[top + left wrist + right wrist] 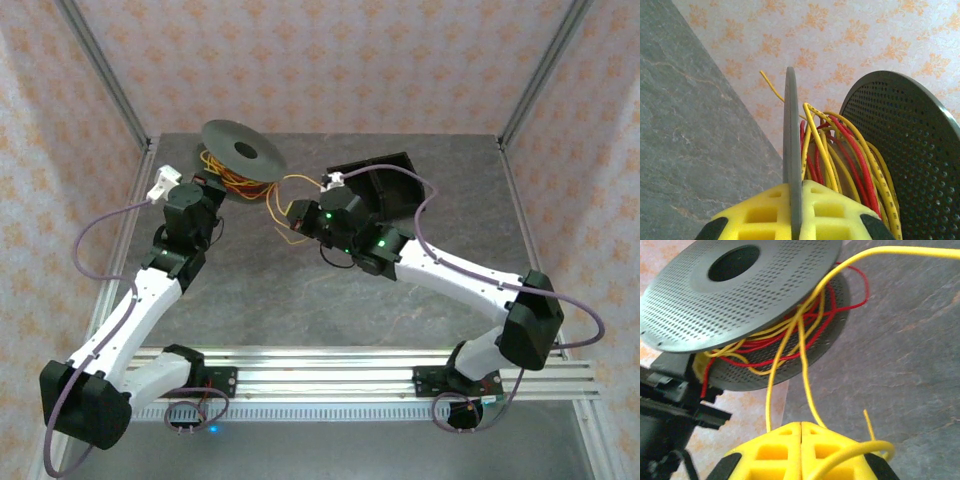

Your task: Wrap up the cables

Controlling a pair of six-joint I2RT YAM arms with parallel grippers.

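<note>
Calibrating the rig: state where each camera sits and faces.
Top external: above and behind the bases, facing down on the table; both arms show, left gripper and right gripper near the spool.
Left wrist: looks along its shut yellow fingers, clamped on a spool flange's edge.
Right wrist: looks past its shut fingers, a yellow cable at their tips, toward the spool.
Shared: both wrist views see the cables between the flanges.

Cables (747, 342) mostly btwn spool (765, 285) flanges
</note>
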